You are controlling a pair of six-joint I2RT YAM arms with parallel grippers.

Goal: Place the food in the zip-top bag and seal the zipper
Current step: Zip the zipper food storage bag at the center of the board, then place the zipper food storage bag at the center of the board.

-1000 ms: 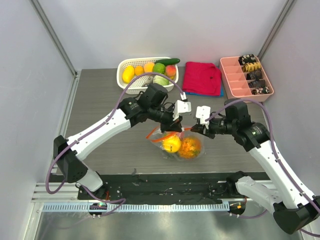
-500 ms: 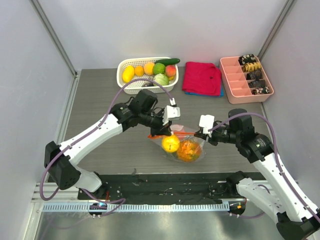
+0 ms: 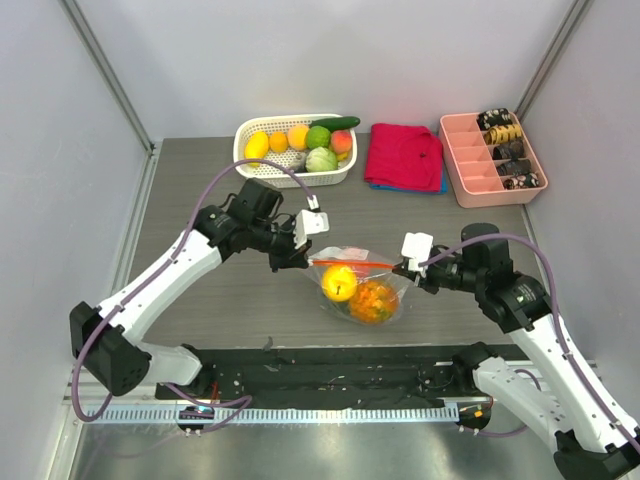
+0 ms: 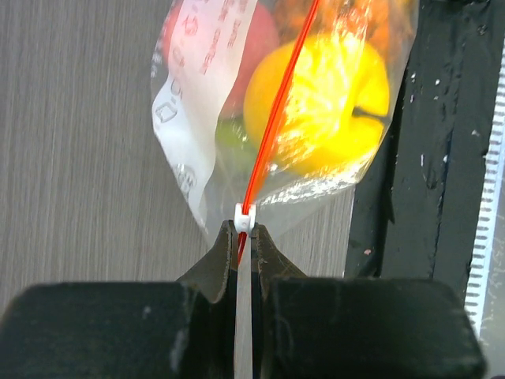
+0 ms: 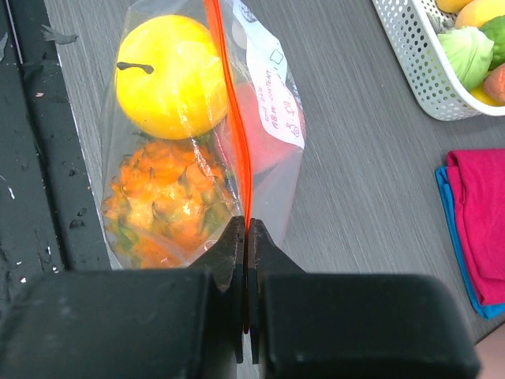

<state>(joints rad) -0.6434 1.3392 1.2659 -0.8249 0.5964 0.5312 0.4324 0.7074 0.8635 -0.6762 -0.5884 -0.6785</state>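
The clear, crinkly plastic zip-top bag [image 5: 272, 170], at the front middle of the grey desk [image 3: 180, 180], held a round yellow toy fruit [image 3: 340, 283] and a frilly orange toy fruit [image 3: 372, 300]. The left gripper [image 4: 245, 237] pinched the thin orange-red zipper strip [image 4: 276, 118] beside its white tab [image 4: 245, 219]; the right gripper [image 5: 246, 229] pinched the opposite end.
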